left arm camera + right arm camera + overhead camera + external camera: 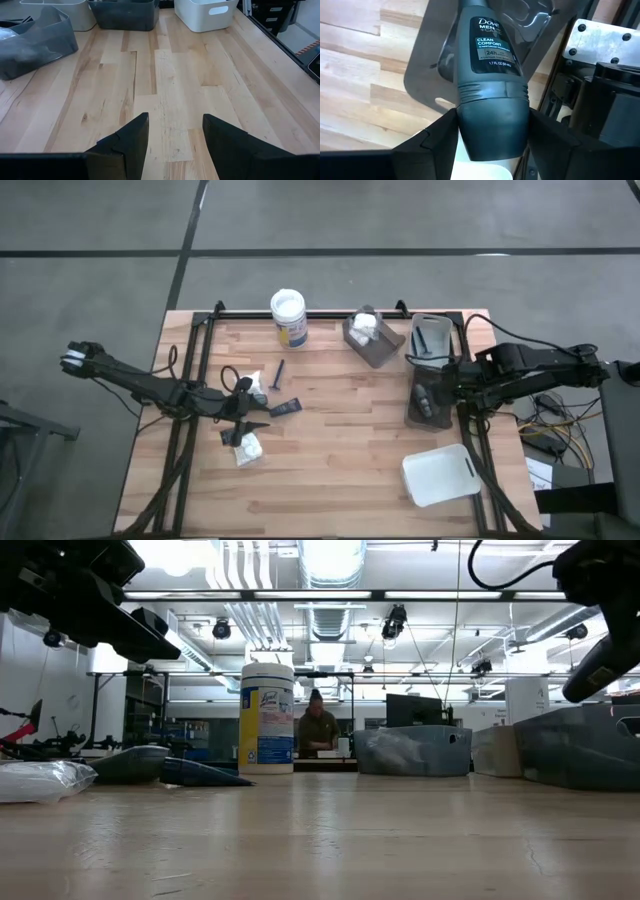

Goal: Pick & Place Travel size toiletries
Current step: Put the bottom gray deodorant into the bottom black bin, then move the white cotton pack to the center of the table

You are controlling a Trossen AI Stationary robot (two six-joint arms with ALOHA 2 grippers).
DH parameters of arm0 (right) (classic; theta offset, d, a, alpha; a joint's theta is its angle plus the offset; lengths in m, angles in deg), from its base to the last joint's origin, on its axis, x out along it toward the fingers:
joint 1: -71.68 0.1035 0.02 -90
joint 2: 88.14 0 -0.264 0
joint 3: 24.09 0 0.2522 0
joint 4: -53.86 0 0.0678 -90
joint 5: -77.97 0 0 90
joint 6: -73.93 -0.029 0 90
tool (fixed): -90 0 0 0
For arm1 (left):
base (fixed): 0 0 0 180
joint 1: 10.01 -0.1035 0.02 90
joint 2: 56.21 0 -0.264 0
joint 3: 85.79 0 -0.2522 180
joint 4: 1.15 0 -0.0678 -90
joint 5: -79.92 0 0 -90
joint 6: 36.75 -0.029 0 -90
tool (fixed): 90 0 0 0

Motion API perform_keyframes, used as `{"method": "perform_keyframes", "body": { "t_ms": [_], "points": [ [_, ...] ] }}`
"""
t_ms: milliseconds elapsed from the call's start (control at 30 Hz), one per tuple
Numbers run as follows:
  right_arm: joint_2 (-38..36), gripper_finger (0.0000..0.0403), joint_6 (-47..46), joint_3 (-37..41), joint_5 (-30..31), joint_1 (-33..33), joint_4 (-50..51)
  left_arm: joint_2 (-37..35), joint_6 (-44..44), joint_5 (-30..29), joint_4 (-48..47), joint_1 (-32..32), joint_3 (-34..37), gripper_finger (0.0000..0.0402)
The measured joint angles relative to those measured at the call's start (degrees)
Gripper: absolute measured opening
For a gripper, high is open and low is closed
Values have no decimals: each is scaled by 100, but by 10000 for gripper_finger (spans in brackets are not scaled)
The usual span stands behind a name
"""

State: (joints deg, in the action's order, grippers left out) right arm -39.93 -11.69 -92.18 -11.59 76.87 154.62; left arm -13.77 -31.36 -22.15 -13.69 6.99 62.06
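Note:
Several travel size toiletries lie at the table's left: white packets (250, 448), a dark tube (285, 408) and a thin dark stick (279, 370). My left gripper (240, 412) hovers over them, open, with only bare wood showing between its fingers (175, 120). At the right, my right gripper (492, 117) is shut on a dark grey Dove deodorant bottle (490, 55), above a grey tray (427, 75). In the high view that gripper (442, 387) stands over the same tray (412, 412). My right gripper pinches the bottle's dark cap end (492, 125) between its two fingers, one on each side. The fingers come from above, pointing down. The bottle hangs below them with its label toward the wrist camera, over the grey tray. Its far end is cut off by the picture's edge.
A white-lidded jar (288, 317) stands at the far edge. Two more grey trays (373, 338) (432, 340) sit at the far right, one with white packets. A white tray (440, 475) lies near the front right. Bare wood shows in the middle (340, 450).

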Motion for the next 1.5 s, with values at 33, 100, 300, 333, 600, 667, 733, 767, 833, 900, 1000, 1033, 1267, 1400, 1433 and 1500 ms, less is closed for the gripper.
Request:
{"method": "perform_keyframes", "body": {
  "t_ms": [33, 100, 300, 333, 600, 667, 733, 767, 833, 900, 1000, 1033, 1267, 1400, 1433, 1500],
  "points": [
    [2, 202, -52, 34, 37, 0, 0, 0, 2, -1, 0, 1, 0, 193],
    [9, 206, -254, 107, 131, 4, -16, 0, 0, -1, 0, 1, 0, 193],
    [146, 204, -353, 318, 258, 2, -31, 0, 1, -1, 0, 1, 0, 193],
    [173, 203, -355, 348, 266, 2, -31, 0, 1, 1, 0, 1, 0, 193],
    [371, 212, -388, 701, 278, 0, -109, 0, 0, -1, 0, 5, 0, 193],
    [420, 215, -383, 804, 299, 0, -168, 0, 1, -1, 0, 6, 0, 193],
    [451, 214, -400, 909, 395, 0, -276, 0, 0, -1, 0, 4, 0, 193],
    [469, 213, -401, 955, 432, 0, -345, 0, 2, -1, 0, 4, 0, 193],
    [511, 209, -396, 1031, 468, 0, -482, 0, 0, -1, 0, 4, 0, 193],
    [562, 207, -388, 1069, 564, 0, -577, 0, 2, -1, 0, 4, 0, 193],
    [650, 209, -388, 1103, 667, 0, -673, 0, 2, -1, 0, 4, 0, 193],
    [685, 212, -393, 1111, 710, 0, -700, 0, 0, -1, 0, 4, 0, 193],
    [856, 234, -363, 1161, 727, 0, -776, 0, 0, -1, 0, 4, 0, 193],
    [863, 245, -244, 1161, 726, 0, -859, -1, 0, -1, 1, 1, 0, 193],
    [859, 247, -243, 1161, 726, 0, -859, -2, 1, 0, 1, -1, 0, 193],
    [857, 252, -244, 1161, 724, 0, -863, -2, 0, -1, 0, -1, 0, 193]
  ]
}}
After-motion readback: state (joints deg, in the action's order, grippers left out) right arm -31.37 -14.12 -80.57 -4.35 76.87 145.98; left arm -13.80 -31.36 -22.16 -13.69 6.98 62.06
